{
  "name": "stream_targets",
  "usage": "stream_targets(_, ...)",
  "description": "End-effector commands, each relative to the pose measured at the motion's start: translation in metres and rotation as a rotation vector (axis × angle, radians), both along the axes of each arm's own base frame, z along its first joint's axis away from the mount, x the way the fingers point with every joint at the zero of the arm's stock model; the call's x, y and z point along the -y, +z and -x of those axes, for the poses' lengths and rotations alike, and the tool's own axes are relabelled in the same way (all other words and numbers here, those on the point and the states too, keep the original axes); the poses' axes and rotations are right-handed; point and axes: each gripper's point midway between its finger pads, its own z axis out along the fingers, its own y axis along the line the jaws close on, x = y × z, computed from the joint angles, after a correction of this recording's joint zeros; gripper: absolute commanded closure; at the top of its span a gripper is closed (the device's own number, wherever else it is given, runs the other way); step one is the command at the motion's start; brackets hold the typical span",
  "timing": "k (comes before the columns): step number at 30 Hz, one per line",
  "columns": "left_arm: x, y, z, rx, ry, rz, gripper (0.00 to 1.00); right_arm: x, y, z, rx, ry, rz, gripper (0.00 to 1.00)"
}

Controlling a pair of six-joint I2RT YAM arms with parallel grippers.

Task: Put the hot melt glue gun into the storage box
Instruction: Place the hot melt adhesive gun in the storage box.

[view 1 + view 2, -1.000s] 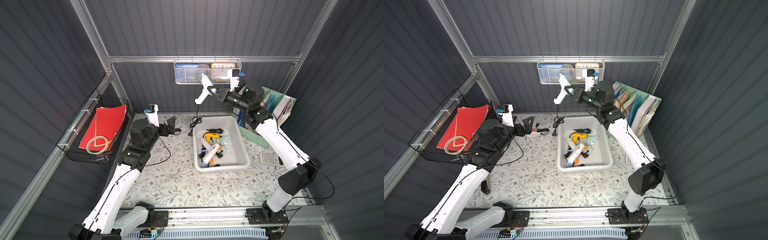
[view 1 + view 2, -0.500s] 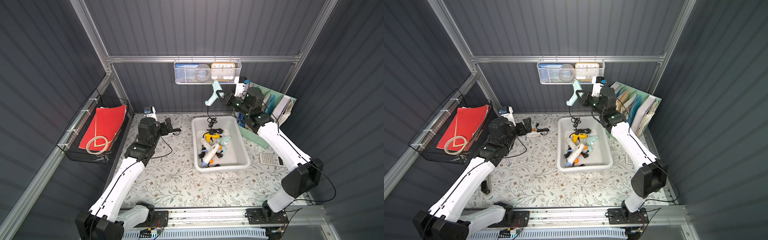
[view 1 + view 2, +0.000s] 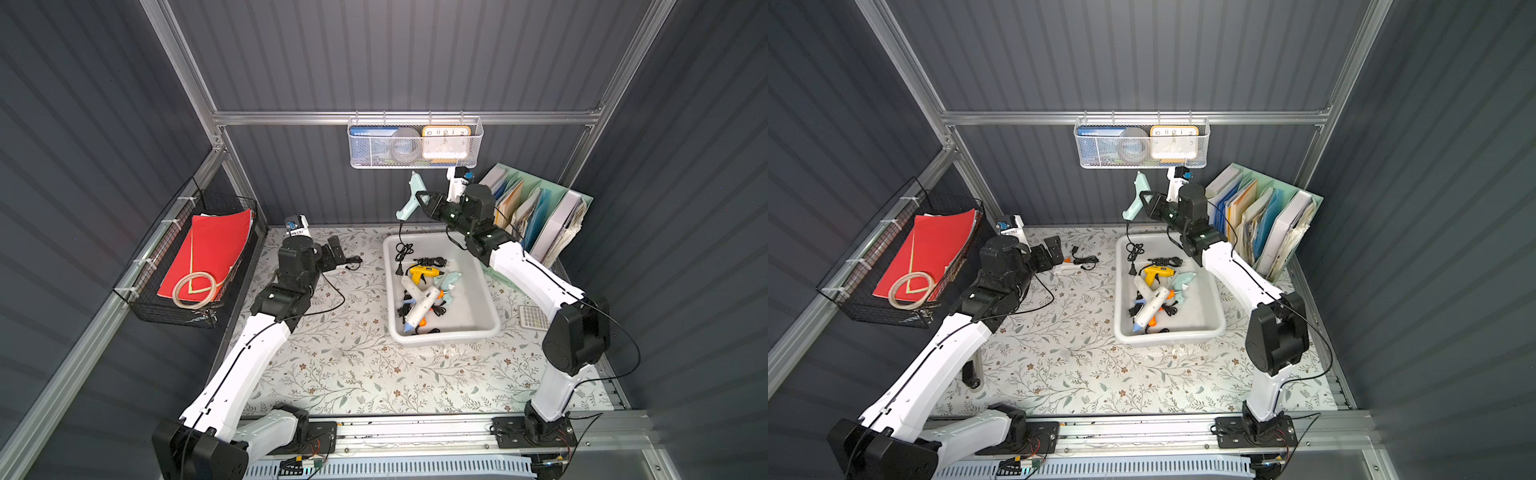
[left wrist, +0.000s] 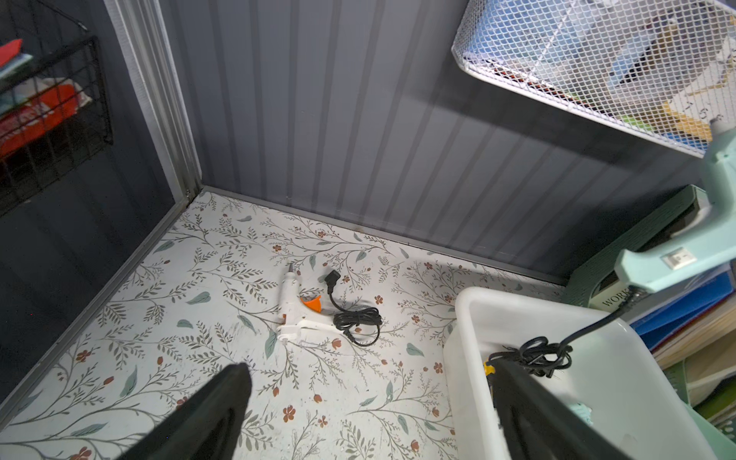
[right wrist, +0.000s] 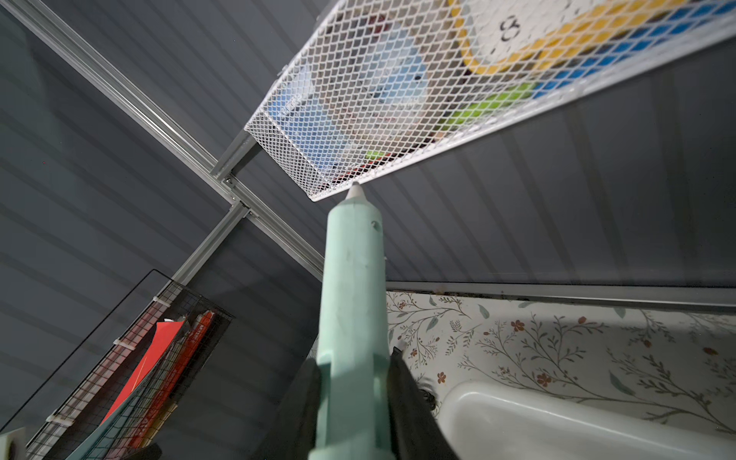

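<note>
Floral-patterned surface point(image 3: 332, 365) inside a dark corrugated enclosure, both arm bases mounted on its near rail.

Storage box point(image 3: 484, 328) sits right of centre: shallow pale grey-white tub, rounded corners, rolled rim. It holds a white glue gun point(image 3: 419, 309), a yellow one point(image 3: 424, 271), a mint one point(image 3: 451, 280) and black cords.

Left gripper point(image 3: 334, 254) hangs low over the far-left part of the surface, jaws spread wide, holding nothing. Just beyond it a small white glue gun point(image 4: 292, 306) with an orange trigger lies flat on the surface, its black cord point(image 4: 354, 318) bundled beside it, well apart from the box.

Right gripper point(image 3: 422, 203) is raised above the far edge of the box, clamped narrow on the barrel of a mint-green hot melt glue gun point(image 3: 409, 199). Nozzle point(image 5: 354, 191) points up, close under the white wire-mesh basket point(image 3: 415, 143) hung on the back wall; contact cannot be judged. A white rocker switch point(image 4: 679, 257) shows on the handle. Its black cord point(image 3: 401, 249) hangs down into the far-left corner of the box.
</note>
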Motion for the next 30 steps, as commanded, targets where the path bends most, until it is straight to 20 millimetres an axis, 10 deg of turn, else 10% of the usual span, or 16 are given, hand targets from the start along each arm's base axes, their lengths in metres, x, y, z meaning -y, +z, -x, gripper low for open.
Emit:
stream_targets(1,-0.013,-0.007,0.008,-0.009,0.082,0.021,0.00,0.018,-0.001,-0.002,0.033,-0.093,0.014,1.00)
stream_targets(11,-0.015,-0.021,-0.003,-0.055,0.118,0.023,0.00,0.059,-0.098,0.025,-0.142,-0.199,0.181,1.00)
stream_targets(30,-0.025,-0.049,-0.020,-0.181,0.176,0.032,0.00,0.108,-0.202,0.037,-0.404,-0.342,0.289,0.89)
